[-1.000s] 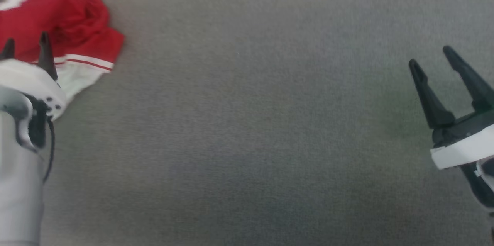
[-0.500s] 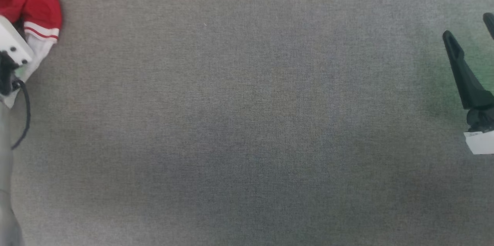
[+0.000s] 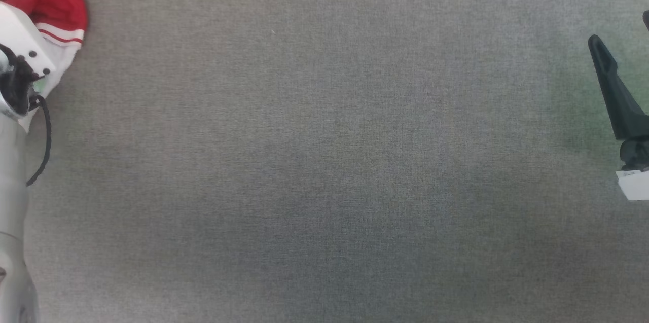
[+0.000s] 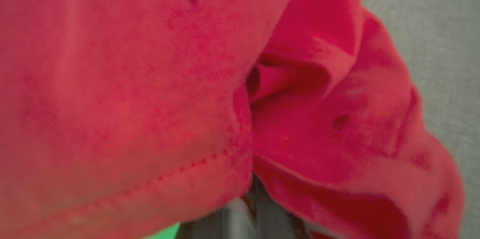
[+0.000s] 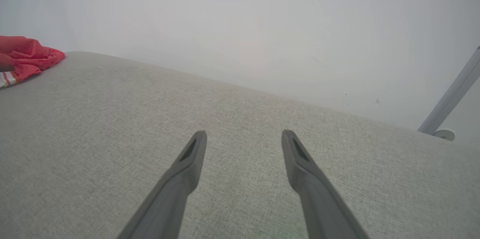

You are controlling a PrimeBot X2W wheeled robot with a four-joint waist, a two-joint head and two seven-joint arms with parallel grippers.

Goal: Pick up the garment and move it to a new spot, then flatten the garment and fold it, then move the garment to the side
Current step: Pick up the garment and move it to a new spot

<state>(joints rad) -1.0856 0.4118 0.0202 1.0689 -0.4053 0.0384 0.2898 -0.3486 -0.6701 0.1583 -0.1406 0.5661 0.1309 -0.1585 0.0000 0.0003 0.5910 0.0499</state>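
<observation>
The garment (image 3: pixel 58 6), crumpled red cloth with a white sleeve and red-striped trim, lies at the far left corner of the grey surface. The white housing of my left wrist (image 3: pixel 23 44) sits right over it, its fingers hidden in the cloth. In the left wrist view the red garment (image 4: pixel 150 81) is bunched into a crease over the close-set finger bases (image 4: pixel 262 216), so the left gripper is shut on it. My right gripper (image 3: pixel 622 29) hangs open at the right edge, far from the garment (image 5: pixel 30 57). Its two fingers (image 5: pixel 243 136) are spread apart with nothing between them.
A wide grey fabric surface (image 3: pixel 324 160) stretches between the two arms. Its far edge runs across the right wrist view, with a pale wall behind it and a slanted metal leg (image 5: pixel 450 100) at the right.
The head camera has shifted, so less of the garment now shows at the top left corner. The left fingers, open above the cloth a second ago, have sunk into it and closed.
</observation>
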